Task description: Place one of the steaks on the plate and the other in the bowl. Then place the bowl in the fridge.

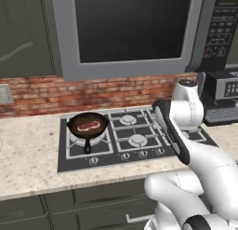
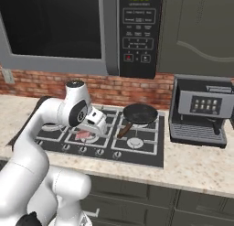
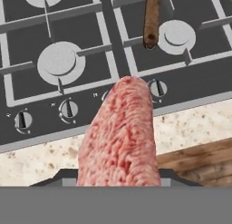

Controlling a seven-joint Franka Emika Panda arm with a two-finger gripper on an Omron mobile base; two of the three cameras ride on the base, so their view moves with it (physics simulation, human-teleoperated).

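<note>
The gripper (image 2: pixel 85 134) hangs over the front of the stove (image 1: pixel 135 152), jaws closed part-way on one steak (image 3: pixel 120 137), which in the hand view sticks out long and pink from between the fingers above the stove knobs (image 3: pixel 67 109) and the speckled counter (image 3: pixel 190 125) edge. From the right base view the same steak (image 2: pixel 83 135) shows as a small red patch under the white hand. The other steak (image 1: pixel 89 126) lies flat in the black frying pan (image 1: pixel 87 124) on the rear left burner, its black handle (image 3: pixel 151 19) pointing toward the front of the stove. Neither plate, bowl nor fridge can be seen from here, so I judge the task is at an early carrying step, with one steak lifted and its destination somewhere else. The main risk, as I read it, is the hold itself: the meat looks pinched at one end with most of its length hanging free, so a quick swing or a sudden turn of the base could let it slide out and drop onto the burners or the counter. A low sweep could also catch the pan handle and shove the pan, shifting the second steak. A coffee machine (image 2: pixel 199 110) stands to the right and would be in the way of a wide swing that side.
</note>
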